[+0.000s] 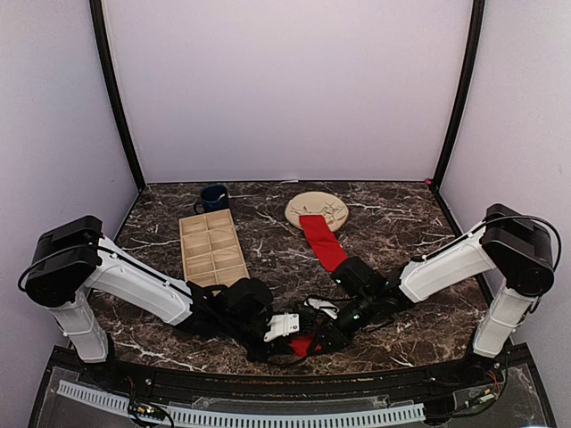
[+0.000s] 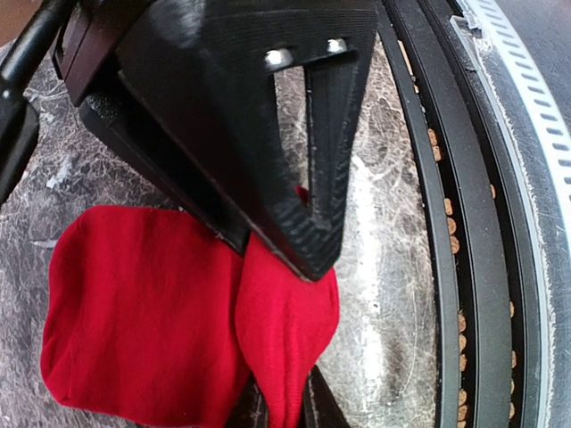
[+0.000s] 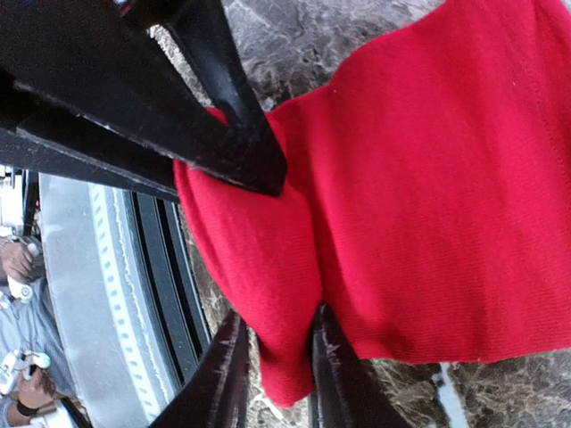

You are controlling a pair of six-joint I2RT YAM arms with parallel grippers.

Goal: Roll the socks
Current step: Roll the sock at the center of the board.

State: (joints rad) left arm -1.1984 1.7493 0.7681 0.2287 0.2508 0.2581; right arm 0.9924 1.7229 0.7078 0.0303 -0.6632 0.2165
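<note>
1. Top external: both arms are bent inward. The left gripper (image 1: 297,335) and right gripper (image 1: 326,337) meet tip to tip at 6 o'clock on the table (image 1: 401,232), close to its near edge.
   - The socks (image 1: 323,241) read as two separate red pieces, one running from the plate (image 1: 323,201) at 12 toward the right wrist and the other under the grippers.
   - The right wrist is at the near end of the sock on the plate.
   - The tray (image 1: 212,248) sits at 10 with the mug (image 1: 213,197) behind it at 11. Both are well apart from the socks and block nothing.

2. Left wrist: the left arm's fingers (image 2: 318,410) at 6 are narrow and closed on a raised fold of sock.
   - The right gripper's black finger bears on the same fold from 12.
   - Flat red cloth spreads toward 9.
   - The rail (image 2: 428,223) runs near at 3.

3. Right wrist: the right arm's fingers (image 3: 223,374) at 6 are set narrow with the fold between them. Whether they pinch it or only straddle it, I cannot tell.
   - The left gripper comes in from 11 and touches the cloth.

4. Risks, as I judge them:
   - The two grippers share one small fold, so the tips could knock together or one could pull the cloth out of the other.
   - A loose pinch would let the fold flatten and spoil the roll's start.

   - Work this near the rail could push cloth off the table.
</note>
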